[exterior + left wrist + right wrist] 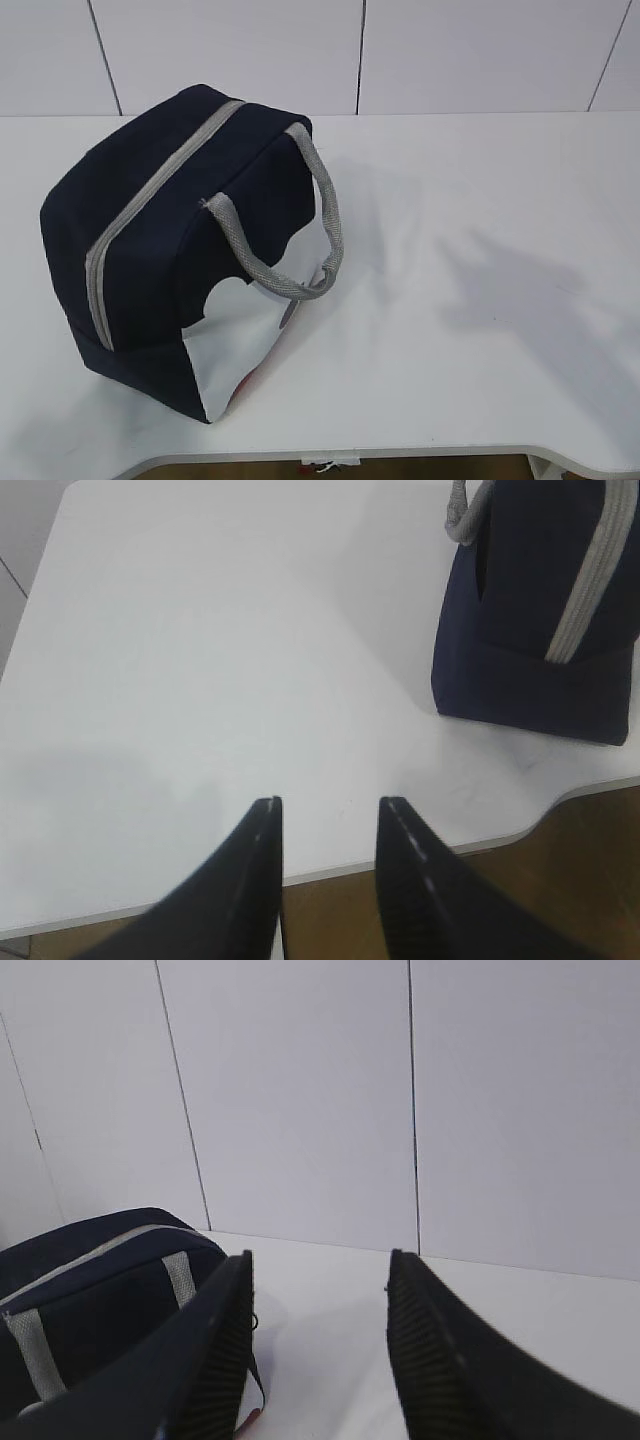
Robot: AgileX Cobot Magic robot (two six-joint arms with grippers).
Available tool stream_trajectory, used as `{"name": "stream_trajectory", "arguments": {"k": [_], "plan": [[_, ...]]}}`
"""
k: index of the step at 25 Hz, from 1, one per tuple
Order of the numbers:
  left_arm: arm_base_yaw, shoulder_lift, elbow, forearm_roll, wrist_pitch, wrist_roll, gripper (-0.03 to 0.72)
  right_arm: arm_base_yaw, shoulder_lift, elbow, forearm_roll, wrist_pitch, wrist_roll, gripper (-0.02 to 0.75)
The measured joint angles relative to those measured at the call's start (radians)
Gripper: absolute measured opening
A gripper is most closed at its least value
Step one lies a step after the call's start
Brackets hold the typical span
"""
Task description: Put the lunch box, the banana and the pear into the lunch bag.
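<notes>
The navy-blue lunch bag [170, 240] stands on the left of the white table [470, 300], its grey zipper strip [150, 210] shut and a grey handle [320, 230] hanging over its white side panel. It also shows in the left wrist view [540, 620] and the right wrist view [90, 1290]. The lunch box, banana and pear are out of view. My left gripper [330, 805] is open and empty above the table's front edge. My right gripper [320, 1255] is open and empty, to the right of the bag. Neither gripper shows in the exterior view.
A white panelled wall [360, 50] runs behind the table. The table's front edge has a curved cut-out [560, 800] near the bag, with brown floor below. Arm shadows [520, 290] fall on the right half of the table.
</notes>
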Motion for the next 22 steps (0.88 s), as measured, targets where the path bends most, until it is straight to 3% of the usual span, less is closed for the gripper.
{"name": "stream_trajectory", "arguments": {"k": [22], "plan": [[0.0, 0.0, 0.0, 0.0, 0.0, 0.0, 0.238, 0.0, -0.007, 0.002, 0.0, 0.044, 0.002, 0.366]]}}
